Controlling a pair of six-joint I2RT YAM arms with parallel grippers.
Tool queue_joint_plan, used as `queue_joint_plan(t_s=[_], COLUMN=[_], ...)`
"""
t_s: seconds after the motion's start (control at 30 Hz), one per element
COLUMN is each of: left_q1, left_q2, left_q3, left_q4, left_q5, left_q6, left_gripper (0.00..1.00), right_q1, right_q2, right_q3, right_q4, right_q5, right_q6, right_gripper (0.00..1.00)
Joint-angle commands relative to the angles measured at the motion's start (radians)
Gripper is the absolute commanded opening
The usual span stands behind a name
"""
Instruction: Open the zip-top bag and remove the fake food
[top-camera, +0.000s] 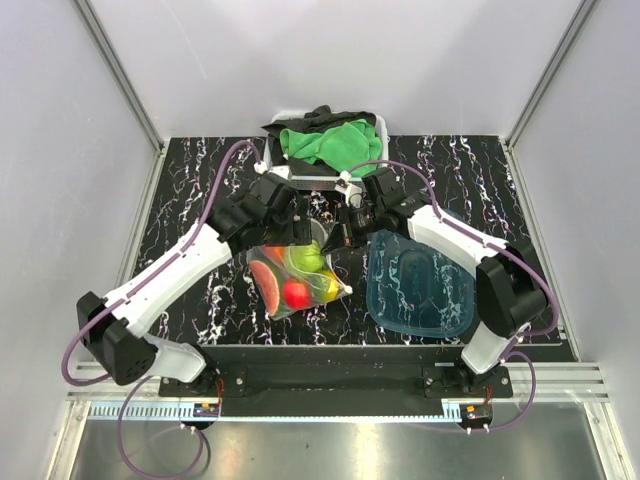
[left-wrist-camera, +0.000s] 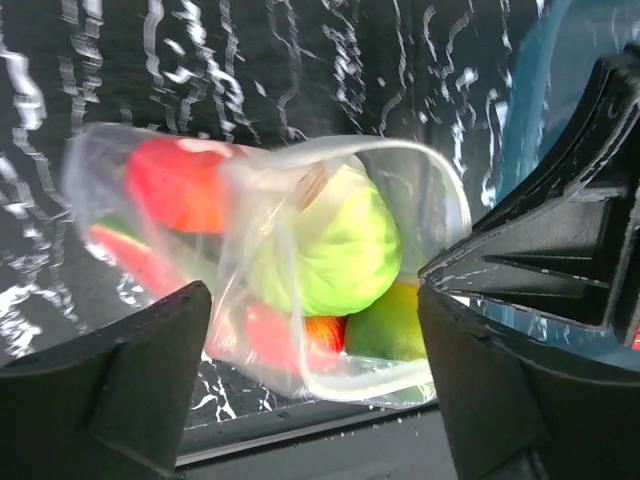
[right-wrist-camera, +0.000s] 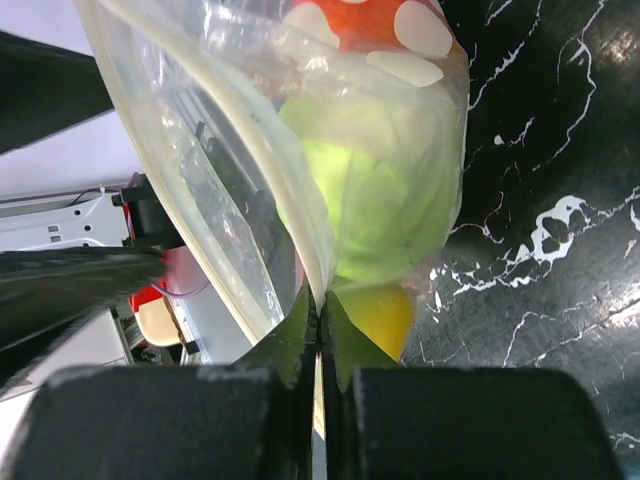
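The zip-top bag is held up over the black marbled table between the two arms, its mouth pulled open. Inside it is the fake food: a green leafy ball, a red piece and a yellow-green fruit. My right gripper is shut on the bag's zip edge, with the green ball and a yellow piece just past its tips. My left gripper is open wide at the bag's mouth, both fingers clear of the plastic.
A translucent teal tub lies just right of the bag, under the right arm. At the back middle stands a white basket holding green cloth and dark cloth. Grey walls close in the table's left and right sides.
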Motion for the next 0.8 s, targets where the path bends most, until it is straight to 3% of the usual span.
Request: queue_joint_plan(t_s=[0.0,0.07,0.17,0.3,0.37,0.6,0.77], left_q1=[-0.049,-0.058,-0.072,-0.124,-0.125,-0.125,-0.109], left_q2=[-0.118,-0.141,-0.120,-0.081,-0.058,0.012,0.063], left_q3=[0.038,0.029,0.029,0.050,0.047,0.046,0.030], left_q4=[-0.084,-0.093,-0.104,-0.102,-0.096,-0.052,-0.052], left_q5=[-0.254,-0.292,-0.244,-0.213,-0.184,-0.171,-0.164], left_q6=[-0.078,-0.109,-0.136,-0.155,-0.160,-0.144,-0.120], left_gripper=[0.95,0.96,0.86,0.60,0.56,0.59,0.48], right_q1=[0.012,0.012,0.012,0.010,0.014,0.015,0.018], right_q2=[-0.074,-0.088,-0.096,-0.102,-0.111,-0.125,-0.148], right_q3=[-0.011,-0.014,-0.020,-0.023,-0.025,-0.038,-0.048], right_q4=[0.047,0.046,0.047,0.046,0.047,0.047,0.047], right_q5=[0.015,0.029,0.038,0.038,0.040,0.040,0.050], right_q6=[0.021,0.021,0.030,0.039,0.041,0.044,0.049], right_gripper=[0.00,0.00,0.00,0.00,0.00,0.00,0.00])
